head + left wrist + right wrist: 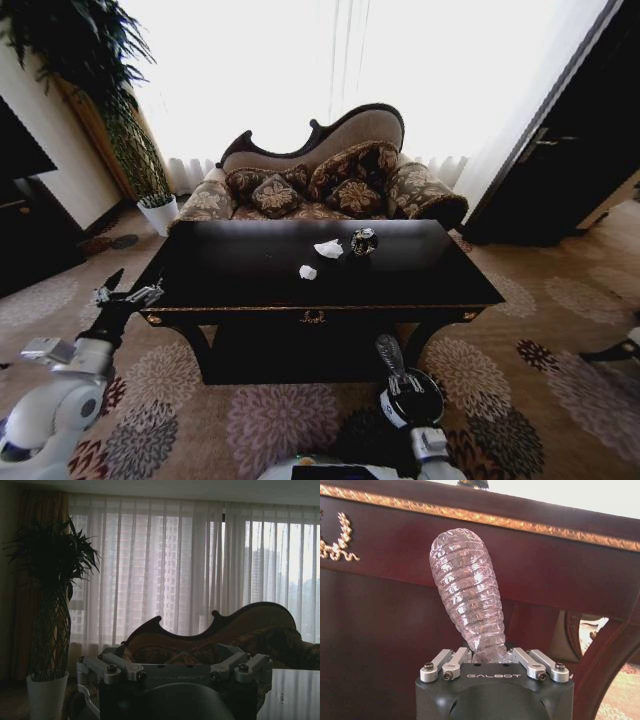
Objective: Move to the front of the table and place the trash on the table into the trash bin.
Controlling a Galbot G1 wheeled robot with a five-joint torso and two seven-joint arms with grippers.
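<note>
The glossy black table (250, 270) stands right in front of me. On its top lie two crumpled white paper wads (328, 249) (308, 272) and a small dark shiny object (363, 241). My right gripper (397, 378) is shut on a clear ribbed plastic bottle (389, 356) (470, 597), held below the table's front rail (530, 560) and just over the dark round trash bin (428, 398) on the floor. My left gripper (125, 294) (175, 672) hangs open and empty by the table's front left corner.
A patterned sofa (330, 175) stands behind the table, against curtained windows. A tall plant in a white pot (158, 212) (46, 695) is at the back left. Dark furniture flanks both sides. Floral carpet (540, 360) lies open to the right of the table.
</note>
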